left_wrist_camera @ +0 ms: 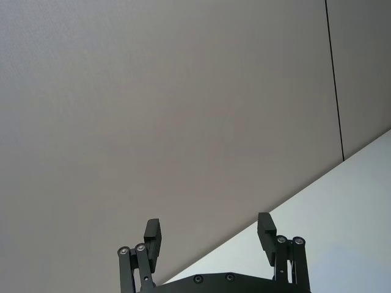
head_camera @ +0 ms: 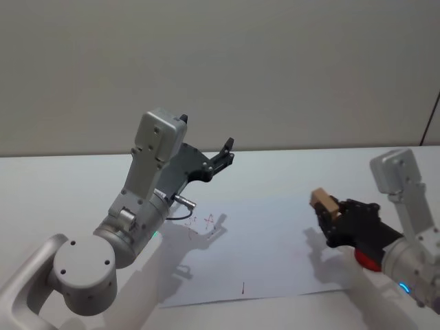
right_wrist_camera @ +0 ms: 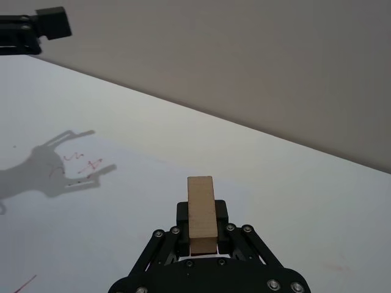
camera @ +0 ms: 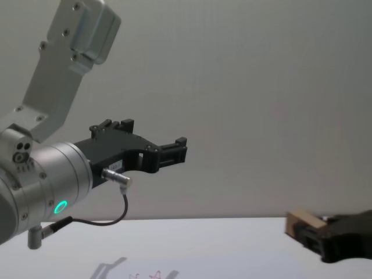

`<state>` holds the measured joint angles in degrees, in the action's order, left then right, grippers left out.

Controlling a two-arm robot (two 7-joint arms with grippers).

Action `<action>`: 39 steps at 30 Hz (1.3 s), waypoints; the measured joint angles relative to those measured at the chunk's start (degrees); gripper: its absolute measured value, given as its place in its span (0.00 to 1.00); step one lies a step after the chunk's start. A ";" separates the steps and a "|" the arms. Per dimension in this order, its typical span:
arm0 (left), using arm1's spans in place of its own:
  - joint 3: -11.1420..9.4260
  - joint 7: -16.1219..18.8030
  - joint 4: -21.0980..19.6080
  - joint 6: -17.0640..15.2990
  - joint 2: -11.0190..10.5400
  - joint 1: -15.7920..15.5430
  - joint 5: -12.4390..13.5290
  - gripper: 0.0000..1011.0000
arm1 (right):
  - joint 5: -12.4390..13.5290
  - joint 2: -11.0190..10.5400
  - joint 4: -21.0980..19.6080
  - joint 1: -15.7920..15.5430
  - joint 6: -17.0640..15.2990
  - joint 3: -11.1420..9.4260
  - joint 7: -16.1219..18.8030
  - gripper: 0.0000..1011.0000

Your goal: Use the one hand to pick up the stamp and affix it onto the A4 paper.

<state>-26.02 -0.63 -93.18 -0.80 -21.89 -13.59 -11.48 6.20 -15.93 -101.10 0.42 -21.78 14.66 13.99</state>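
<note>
Head view: stamp (head_camera: pixel 323 201) clamped in the right gripper (head_camera: pixel 328 214), raised near the desk's (head_camera: pixel 289 172) right edge.

The stamp sits between the right gripper's narrowed fingers, gripped along most of its length, with a short end projecting beyond the fingertips. It hangs above the right margin of the paper (head_camera: pixel 268 254), clear of the sheet. Red marks (head_camera: pixel 203 223) lie toward the paper's left side.

- **Risk 1:** a press on the short overhang may pivot the block in the grip, so one edge lands first and the print is partial.
- **Risk 2:** a descent from this position may put ink on the bare desk beyond the paper's margin.
- **Risk 3:** the thin sheet may slide, or cling to the inked face on lift.

The left gripper (head_camera: pixel 223 155) is parked high over the desk's left half, fingers wide and empty. It leaves room for a low move towards that side.
</note>
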 joint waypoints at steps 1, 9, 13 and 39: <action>0.00 0.00 0.00 0.00 0.00 0.00 0.00 0.99 | 0.00 0.13 0.41 0.34 0.00 0.07 0.70 0.21; 0.00 0.00 0.00 0.00 0.00 0.00 0.00 0.99 | 0.86 1.48 4.85 3.83 -1.01 0.77 8.06 0.21; 0.00 0.00 0.00 0.00 0.00 0.00 0.00 0.99 | 1.26 1.86 6.87 4.89 -1.93 1.04 10.38 0.21; 0.00 0.00 0.00 0.00 0.00 0.00 0.00 0.99 | -2.29 1.74 13.49 7.58 -5.23 2.41 16.83 0.21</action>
<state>-26.02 -0.63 -93.18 -0.80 -21.89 -13.59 -11.48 3.91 -14.19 -87.61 7.99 -27.01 17.07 30.82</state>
